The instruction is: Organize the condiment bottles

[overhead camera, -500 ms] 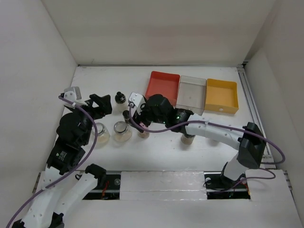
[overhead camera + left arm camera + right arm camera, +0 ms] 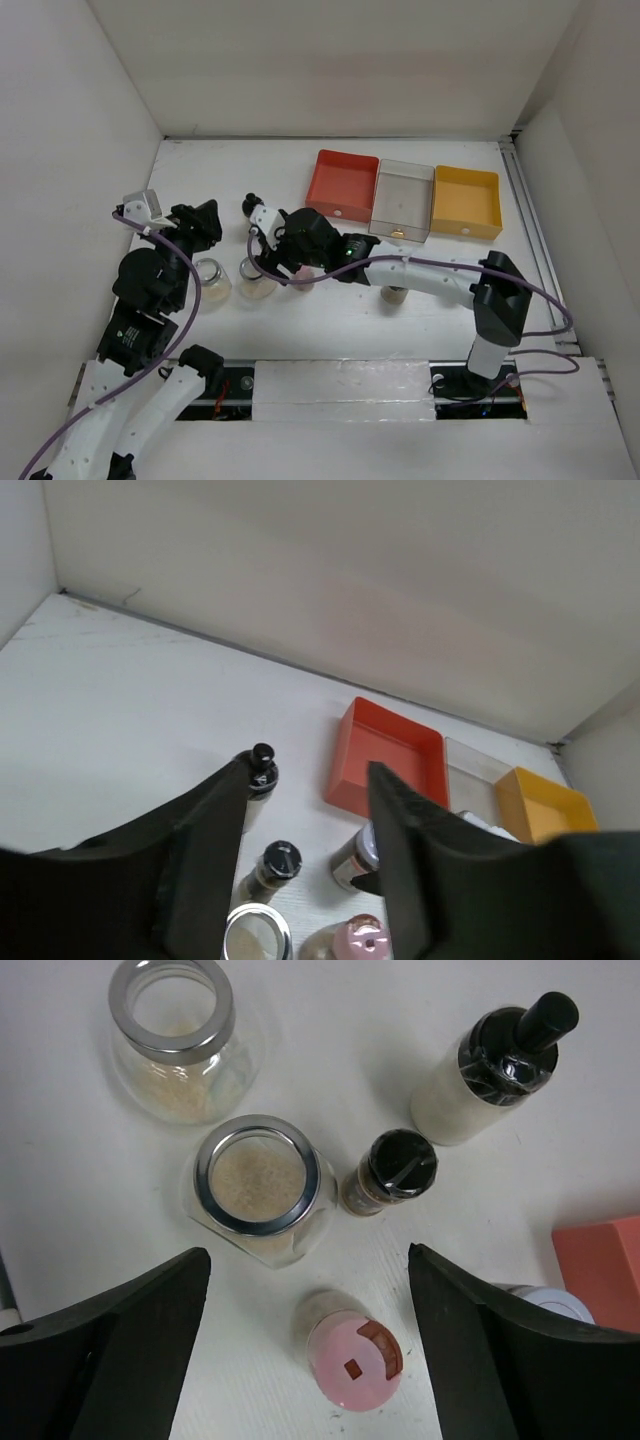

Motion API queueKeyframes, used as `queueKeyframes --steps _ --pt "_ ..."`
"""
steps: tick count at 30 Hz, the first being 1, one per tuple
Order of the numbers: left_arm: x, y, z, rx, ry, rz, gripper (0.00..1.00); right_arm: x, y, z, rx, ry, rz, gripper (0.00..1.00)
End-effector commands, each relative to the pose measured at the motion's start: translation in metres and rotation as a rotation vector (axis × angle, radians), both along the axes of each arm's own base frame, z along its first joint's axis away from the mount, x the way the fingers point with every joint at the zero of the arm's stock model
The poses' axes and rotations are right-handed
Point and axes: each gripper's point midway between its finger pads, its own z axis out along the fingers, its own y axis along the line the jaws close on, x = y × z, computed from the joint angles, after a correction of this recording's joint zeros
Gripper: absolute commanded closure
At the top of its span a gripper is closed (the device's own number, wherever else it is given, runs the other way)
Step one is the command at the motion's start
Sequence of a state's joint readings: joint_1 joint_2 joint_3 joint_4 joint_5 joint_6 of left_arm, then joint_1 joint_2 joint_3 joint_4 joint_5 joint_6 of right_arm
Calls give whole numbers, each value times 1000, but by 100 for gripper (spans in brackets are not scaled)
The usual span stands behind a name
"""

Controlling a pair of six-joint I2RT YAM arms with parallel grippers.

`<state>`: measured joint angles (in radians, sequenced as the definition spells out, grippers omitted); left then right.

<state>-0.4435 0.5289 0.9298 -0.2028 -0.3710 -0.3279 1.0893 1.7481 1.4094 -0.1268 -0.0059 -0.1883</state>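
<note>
The condiment bottles stand clustered left of centre. In the right wrist view, my open right gripper [image 2: 308,1260] hovers above a pink-capped shaker [image 2: 355,1360], which stands between the jaws untouched. Beyond it are a squat jar of tan powder [image 2: 258,1185], a second squat jar [image 2: 172,1005], a black-capped shaker [image 2: 390,1170], a white bottle with a black nozzle [image 2: 495,1060] and a silvery-capped jar [image 2: 545,1305]. My left gripper [image 2: 306,770] is open and empty above the same cluster, with the black-capped shaker [image 2: 275,865] below it. Another tan jar [image 2: 395,293] stands apart under the right arm.
A red tray [image 2: 343,185], a clear tray [image 2: 403,200] and a yellow tray [image 2: 466,202] sit in a row at the back right. White walls close in the table on the left, the back and the right. The right arm [image 2: 430,275] stretches across the middle.
My right gripper has moved left over the bottle cluster. My left gripper has shifted a little left.
</note>
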Motion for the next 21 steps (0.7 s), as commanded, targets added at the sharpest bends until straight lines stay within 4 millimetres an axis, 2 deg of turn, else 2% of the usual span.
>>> queueKeyframes --steps 1,2,3,5,6,9,17,18,21 --pt "0 10 0 -23 -31 54 50 8 8 7 -12 -23 -35 13" --pt "2 9 -4 -21 -27 54 46 11 11 7 -20 -24 -43 11" --pt "-1 10 -2 -26 -37 54 43 12 14 -6 -47 -10 -42 7" --pt "1 9 -7 -21 -27 54 42 12 18 -11 -58 9 -38 6" --pt "1 9 -7 -21 -27 54 41 13 20 -22 -76 17 -38 5" --pt "2 7 -11 -16 -19 45 41 9 32 -22 -59 38 10 3" --pt "3 1 -10 -14 -20 17 41 1 51 -51 -79 107 81 0" --pt "3 1 -10 -14 -20 17 41 0 55 -45 -64 107 93 0" --pt "3 1 -10 -14 -20 17 41 2 60 -49 -53 109 89 0"
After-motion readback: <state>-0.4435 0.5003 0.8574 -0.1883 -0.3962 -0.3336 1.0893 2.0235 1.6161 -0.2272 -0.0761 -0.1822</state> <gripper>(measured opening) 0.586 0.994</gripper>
